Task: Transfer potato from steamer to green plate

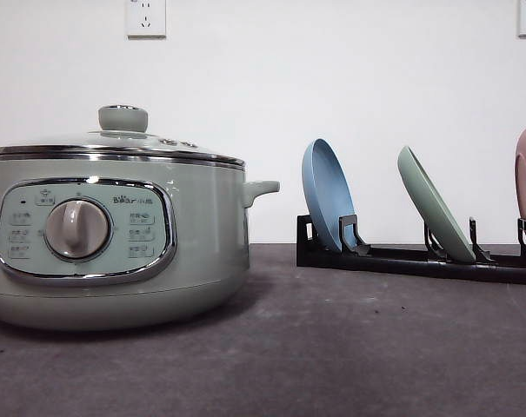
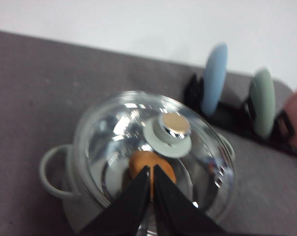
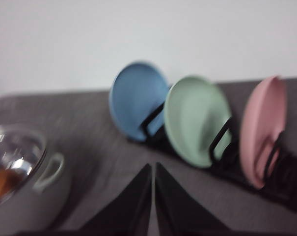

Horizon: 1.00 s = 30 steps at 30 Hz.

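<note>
- While its glass lid (image 2: 155, 147) sits on, the steamer (image 1: 115, 243) stands on the grey table (image 1: 349, 347) at the robot's left, with the potato (image 2: 150, 169) visible inside through the glass.
- Beside it to the right, a black rack (image 1: 419, 259) holds three plates on edge: blue plate (image 1: 329, 195), green plate (image 1: 435, 204) in the middle, pink plate (image 3: 263, 128).
- Above the lid hangs the left gripper (image 2: 151, 172), fingertips together, holding nothing.
- Over the table short of the rack, the right gripper (image 3: 152, 169) is likewise pinched closed and empty.
</note>
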{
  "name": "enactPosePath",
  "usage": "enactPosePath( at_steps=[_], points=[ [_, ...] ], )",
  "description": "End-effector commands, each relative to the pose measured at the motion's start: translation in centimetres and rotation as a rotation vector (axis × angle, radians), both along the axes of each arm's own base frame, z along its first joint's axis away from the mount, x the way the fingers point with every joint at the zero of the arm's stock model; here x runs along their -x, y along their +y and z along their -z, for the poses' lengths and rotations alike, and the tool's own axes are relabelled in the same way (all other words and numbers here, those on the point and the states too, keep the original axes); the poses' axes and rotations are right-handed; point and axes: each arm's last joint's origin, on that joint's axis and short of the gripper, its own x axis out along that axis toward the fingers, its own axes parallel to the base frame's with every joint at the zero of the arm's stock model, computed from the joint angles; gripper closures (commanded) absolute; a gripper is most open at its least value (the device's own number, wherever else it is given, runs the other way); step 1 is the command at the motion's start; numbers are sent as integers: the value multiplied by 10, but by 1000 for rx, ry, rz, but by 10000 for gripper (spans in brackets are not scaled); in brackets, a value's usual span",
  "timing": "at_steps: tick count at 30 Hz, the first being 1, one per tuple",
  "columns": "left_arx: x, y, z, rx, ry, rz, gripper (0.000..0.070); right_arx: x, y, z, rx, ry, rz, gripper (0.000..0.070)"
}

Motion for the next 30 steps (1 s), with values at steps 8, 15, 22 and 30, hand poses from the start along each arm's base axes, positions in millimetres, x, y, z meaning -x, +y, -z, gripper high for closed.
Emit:
enactPosePath(
  at_steps=[8,15,22,30],
  points=[
    [-11,-5,-16,-88,65,120,699,-18,3,-11,81,154,-141,700],
    [-10,-5,-16,-89,65,123,514,-19,5,-11,80,160,-157,593],
    [-10,-5,-16,-89,66,122,137,-19,5,-11,69,164,-150,138],
    [-10,-5,-16,-87,68,122,138,-19,5,-11,69,164,-151,138]
  ],
)
